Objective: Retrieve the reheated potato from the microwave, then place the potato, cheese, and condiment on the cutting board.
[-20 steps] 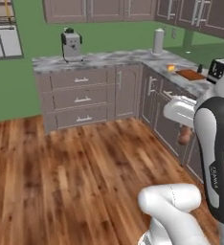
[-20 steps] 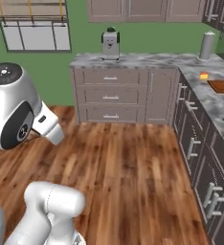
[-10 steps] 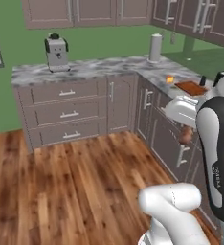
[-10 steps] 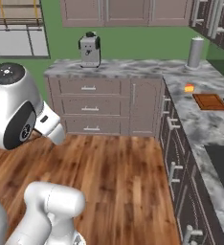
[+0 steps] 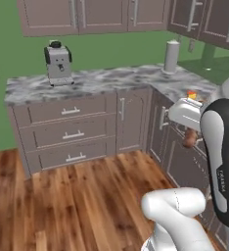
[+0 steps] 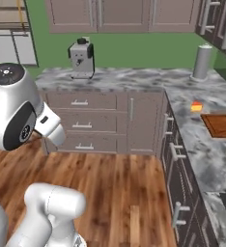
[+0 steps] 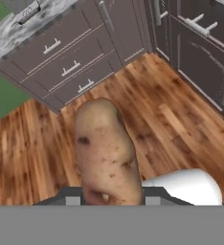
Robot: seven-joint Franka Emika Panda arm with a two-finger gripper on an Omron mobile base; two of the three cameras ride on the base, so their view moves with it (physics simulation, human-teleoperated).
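Observation:
My gripper [image 7: 107, 195] is shut on the potato [image 7: 105, 143], a brown speckled lump that stands up between the fingers over the wooden floor. In the left base view the potato [image 5: 189, 139] hangs under the white hand, beside the right-hand cabinet fronts. The cheese [image 6: 196, 106], a small orange wedge, lies on the marble counter just left of the reddish-brown cutting board [image 6: 220, 124]. In the left base view the cheese [image 5: 191, 94] peeks out behind the hand. The microwave is out of view. I cannot pick out the condiment.
An L-shaped marble counter [image 6: 134, 77] over grey drawers wraps the corner. A coffee machine [image 6: 81, 58] stands at its back left, and a tall pale cylinder [image 6: 202, 61] stands in the corner. Wooden floor [image 6: 124, 193] lies between me and the cabinets.
The whole scene has shifted and grown: the base has driven toward the counter corner. The potato stays gripped in the same place under the hand.

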